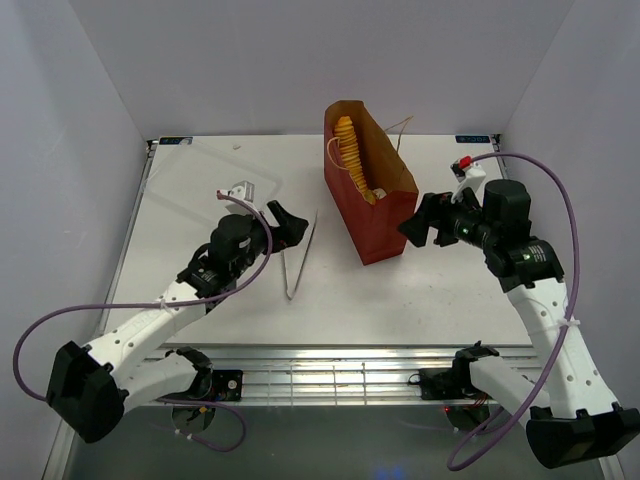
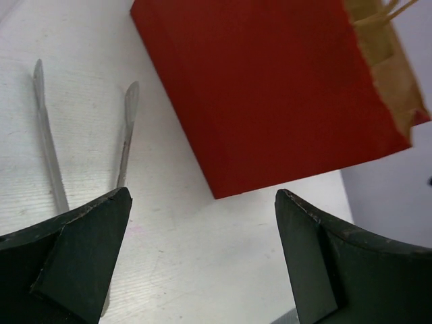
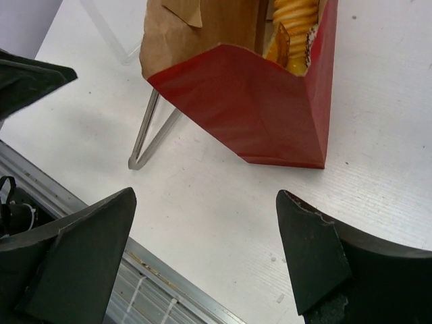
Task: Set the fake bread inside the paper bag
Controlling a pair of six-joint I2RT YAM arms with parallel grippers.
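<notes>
The dark-red paper bag [image 1: 375,215] stands upright at the middle back of the table, its mouth open upward. Inside it the fake bread shows as a long ridged golden loaf [image 1: 347,148], with more pieces below it [image 3: 297,30]. My left gripper [image 1: 285,222] is open and empty, left of the bag and over the table. In the left wrist view the left gripper [image 2: 202,196] faces the bag's red side [image 2: 270,88]. My right gripper [image 1: 415,222] is open and empty close to the bag's right side. In the right wrist view the right gripper [image 3: 206,196] hangs above bare table below the bag [image 3: 256,108].
Metal tongs [image 1: 298,262] lie on the table between the left gripper and the bag, seen also as tongs [image 2: 125,128] and tongs [image 3: 150,131]. A small white object [image 1: 238,190] sits behind the left arm. The table's metal front rail [image 3: 169,283] runs below the right gripper.
</notes>
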